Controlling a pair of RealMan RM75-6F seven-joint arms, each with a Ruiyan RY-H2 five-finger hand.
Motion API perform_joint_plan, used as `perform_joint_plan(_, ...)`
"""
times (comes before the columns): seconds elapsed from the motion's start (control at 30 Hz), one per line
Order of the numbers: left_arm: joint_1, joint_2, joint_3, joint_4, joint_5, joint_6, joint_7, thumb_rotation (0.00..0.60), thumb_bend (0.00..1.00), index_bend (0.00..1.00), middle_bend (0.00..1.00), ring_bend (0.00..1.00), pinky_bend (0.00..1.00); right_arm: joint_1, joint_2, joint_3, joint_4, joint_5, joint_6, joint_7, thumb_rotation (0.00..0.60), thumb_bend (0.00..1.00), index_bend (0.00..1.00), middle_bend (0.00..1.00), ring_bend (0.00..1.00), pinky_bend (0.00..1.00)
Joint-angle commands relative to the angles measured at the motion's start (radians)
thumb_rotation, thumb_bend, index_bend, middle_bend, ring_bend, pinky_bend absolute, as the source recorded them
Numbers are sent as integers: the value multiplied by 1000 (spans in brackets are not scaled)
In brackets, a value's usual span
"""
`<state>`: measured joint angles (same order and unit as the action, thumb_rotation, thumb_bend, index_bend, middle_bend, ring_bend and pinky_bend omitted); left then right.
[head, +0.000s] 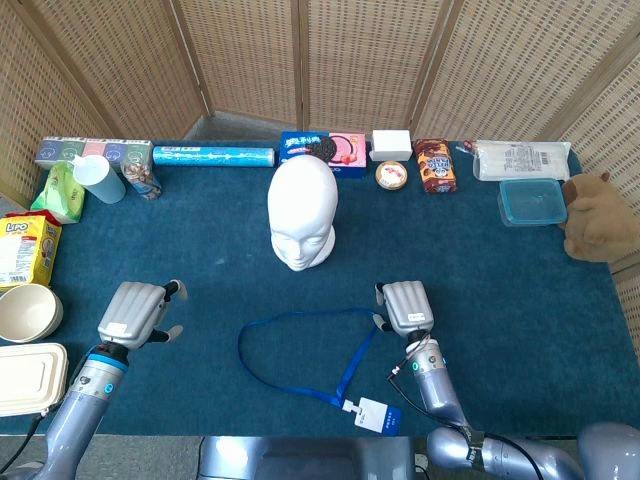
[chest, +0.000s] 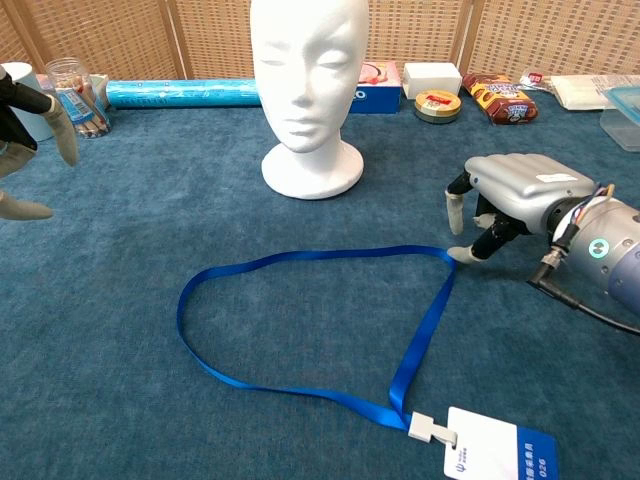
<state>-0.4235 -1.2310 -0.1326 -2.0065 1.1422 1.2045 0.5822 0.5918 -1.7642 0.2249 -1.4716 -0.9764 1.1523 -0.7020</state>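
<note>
A blue lanyard (head: 300, 356) (chest: 300, 330) lies in a loop on the blue cloth, its white badge (head: 372, 414) (chest: 495, 451) at the near end. Behind it stands a white foam head (head: 302, 212) (chest: 310, 90). My right hand (head: 405, 306) (chest: 505, 195) is low at the loop's right corner, fingers apart, one fingertip (chest: 463, 254) touching or just at the strap. My left hand (head: 135, 313) (chest: 25, 140) hovers open left of the loop, holding nothing.
Along the back edge stand a cup (head: 98, 180), a blue roll (head: 213, 156), cookie boxes (head: 322, 150), a tin (head: 392, 175) and snack packs (head: 436, 164). A lidded box (head: 531, 201) and plush toy (head: 598, 217) sit at the right. Bowl (head: 25, 312) and tray (head: 30, 378) lie far left.
</note>
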Motion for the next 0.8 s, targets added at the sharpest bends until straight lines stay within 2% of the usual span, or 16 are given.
perform_joint_plan(0.03, -3, -3, 6, -2, -1, 1, 4, 598, 180, 432, 827, 891, 1000, 3, -3, -1, 3, 4, 0, -1, 520, 310, 537, 1000, 1000, 1000)
perform_joint_plan(0.8, -12, -5, 43, 8, -21, 3, -33, 600, 180, 432, 827, 891, 1000, 41, -43, -11, 38, 58, -1, -59, 520, 336, 550, 1000, 1000, 1000)
